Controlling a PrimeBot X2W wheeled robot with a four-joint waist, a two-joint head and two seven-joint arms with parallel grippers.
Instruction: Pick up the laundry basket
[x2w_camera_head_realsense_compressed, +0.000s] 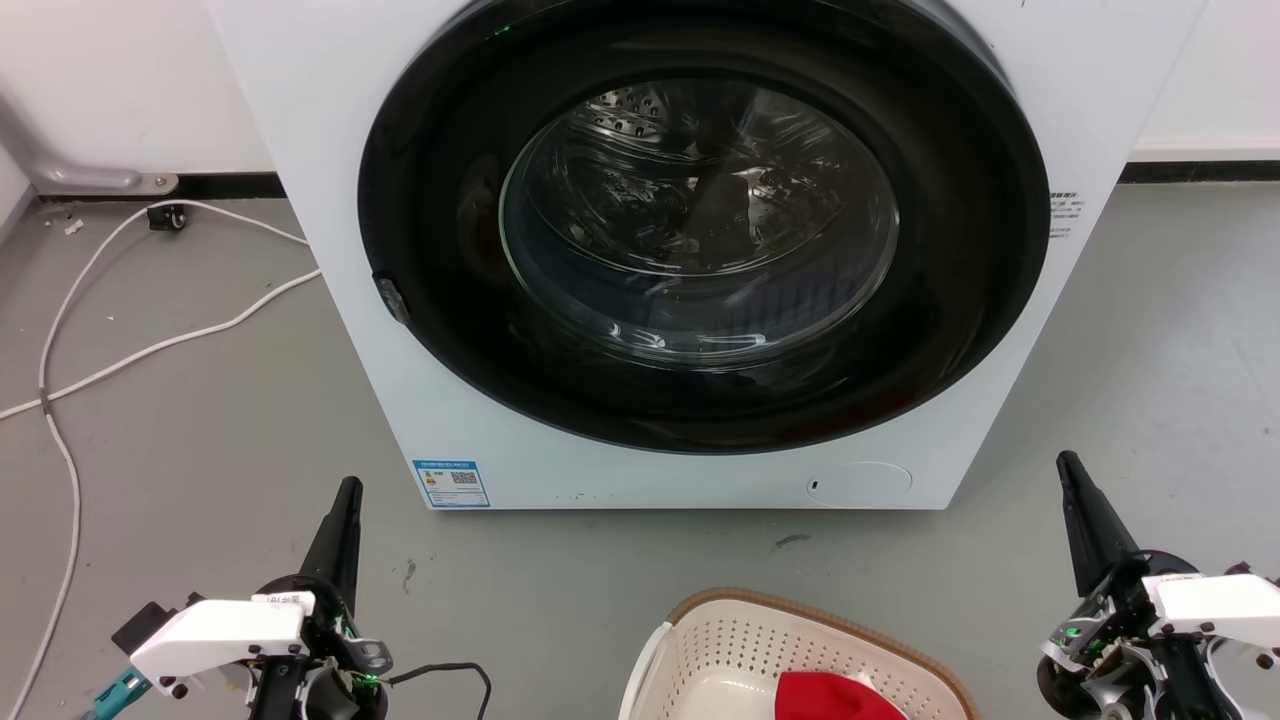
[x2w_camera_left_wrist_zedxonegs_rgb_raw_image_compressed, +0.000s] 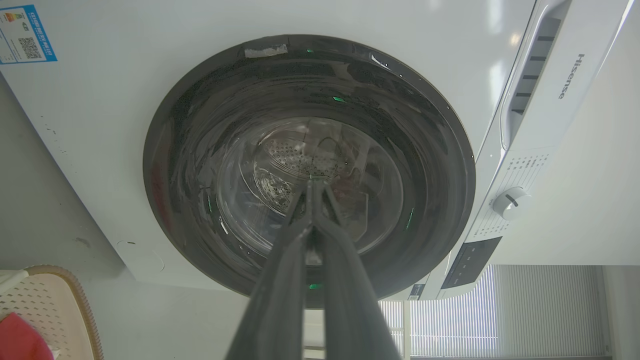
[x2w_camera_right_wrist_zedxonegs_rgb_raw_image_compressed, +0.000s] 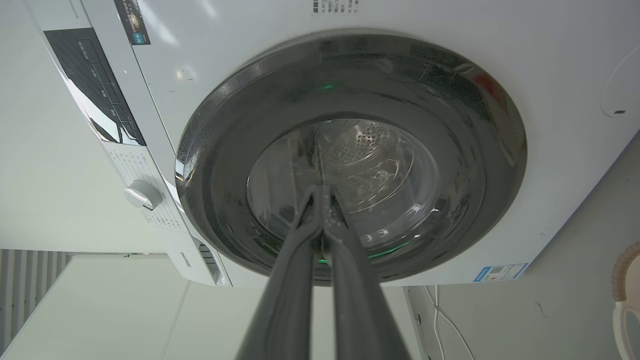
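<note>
The washing machine (x2w_camera_head_realsense_compressed: 700, 250) took up most of the head view, its round dark door (x2w_camera_head_realsense_compressed: 940, 300) closed and the steel drum visible through the glass. It stood on a grey floor (x2w_camera_head_realsense_compressed: 200, 480). Just in front of it, cut off by the bottom edge of the view, sat the laundry basket (x2w_camera_head_realsense_compressed: 720, 640), probably put there to be within easy reach of the door. It lay between the two arms, nearer the right one and touching neither.

The left gripper (x2w_camera_head_realsense_compressed: 349, 492) and the right gripper (x2w_camera_head_realsense_compressed: 1066, 465) were held low on either side, pointing at the machine. Each had its two fingers pressed together on nothing. That spread looked like a ready stance for a two-sided lift by the side handles. The fingers would have to part first, and both arms would have to come back and inward.

A red cloth (x2w_camera_head_realsense_compressed: 835, 695) lay inside the basket. A white cable (x2w_camera_head_realsense_compressed: 150, 350) trailed across the floor to the left, well clear of the basket.
</note>
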